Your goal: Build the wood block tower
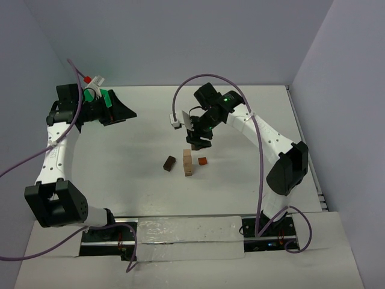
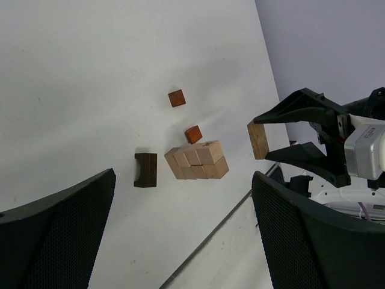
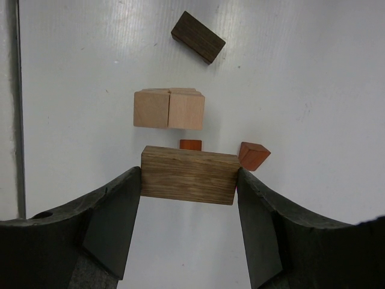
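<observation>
The tower is a short stack of light tan blocks near the table's middle, shown on its side in the left wrist view. My right gripper is shut on a brown oblong wood block, gripped by its two ends. It hovers above the table just behind the tower. A dark brown block lies left of the stack. Two small reddish blocks lie on its right side. My left gripper is far off at the back left, open and empty.
Pale walls close the table at the back and both sides. A white cable plug hangs beside the right wrist. A seam runs along the table's near edge, before the arm bases.
</observation>
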